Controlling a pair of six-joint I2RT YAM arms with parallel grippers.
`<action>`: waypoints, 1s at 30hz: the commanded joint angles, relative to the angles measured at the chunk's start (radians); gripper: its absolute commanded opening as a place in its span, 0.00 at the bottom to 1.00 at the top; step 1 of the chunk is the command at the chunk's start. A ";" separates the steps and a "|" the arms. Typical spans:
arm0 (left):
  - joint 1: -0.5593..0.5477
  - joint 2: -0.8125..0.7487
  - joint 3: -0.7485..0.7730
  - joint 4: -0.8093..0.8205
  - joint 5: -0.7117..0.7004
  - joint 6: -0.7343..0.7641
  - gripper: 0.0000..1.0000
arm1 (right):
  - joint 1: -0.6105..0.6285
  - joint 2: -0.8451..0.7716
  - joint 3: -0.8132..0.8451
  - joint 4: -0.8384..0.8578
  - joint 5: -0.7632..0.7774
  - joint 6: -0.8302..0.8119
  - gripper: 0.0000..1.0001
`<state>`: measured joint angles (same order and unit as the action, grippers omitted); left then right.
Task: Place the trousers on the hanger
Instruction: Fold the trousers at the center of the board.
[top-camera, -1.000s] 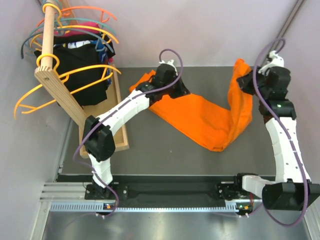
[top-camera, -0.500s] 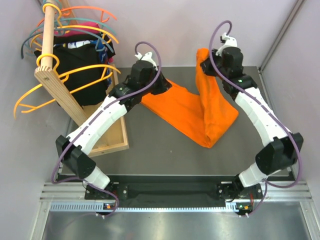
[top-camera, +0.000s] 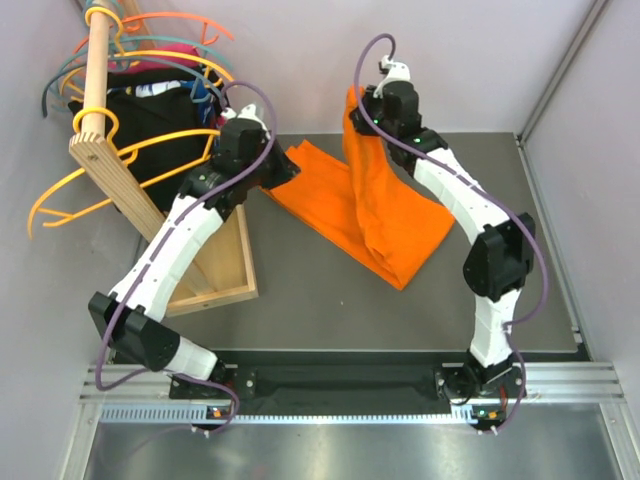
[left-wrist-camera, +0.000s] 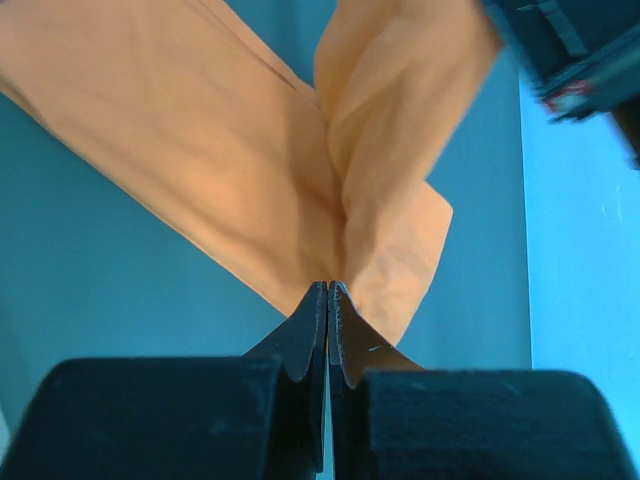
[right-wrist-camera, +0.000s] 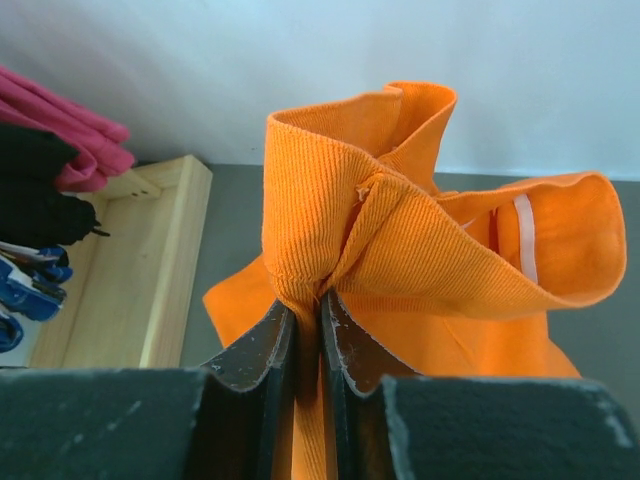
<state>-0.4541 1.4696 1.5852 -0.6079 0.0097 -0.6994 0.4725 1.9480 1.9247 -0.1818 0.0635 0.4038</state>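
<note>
The right end effector (right-wrist-camera: 320, 305) pinches a bunched edge of the trousers (top-camera: 340, 205) and holds it above the bench (top-camera: 300, 310). The left end effector (left-wrist-camera: 328, 295), pressed together, hovers above the trousers, probably to spread the cloth out toward the hanger (top-camera: 170, 138) on the rack at the left.

I see the dark grey table (top-camera: 300, 310) carrying two things. The orange trousers (top-camera: 340, 205) lie slantwise across its far half, from the far left down to a folded end nearer me, with one part rising off the surface at the back edge. A shallow wooden base frame (top-camera: 245, 250) rests along the table's left side.
</note>
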 joint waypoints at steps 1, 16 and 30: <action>0.017 -0.066 0.012 -0.027 0.027 0.034 0.00 | 0.031 0.047 0.102 0.127 0.004 0.016 0.00; 0.060 -0.134 -0.064 -0.053 0.056 0.028 0.00 | 0.106 0.252 0.198 0.206 -0.085 0.044 0.00; 0.120 -0.152 -0.096 -0.053 0.107 0.029 0.00 | 0.169 0.408 0.304 0.214 -0.156 0.047 0.00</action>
<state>-0.3542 1.3563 1.5093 -0.6674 0.0921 -0.6807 0.6128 2.3524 2.1532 -0.0944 -0.0471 0.4328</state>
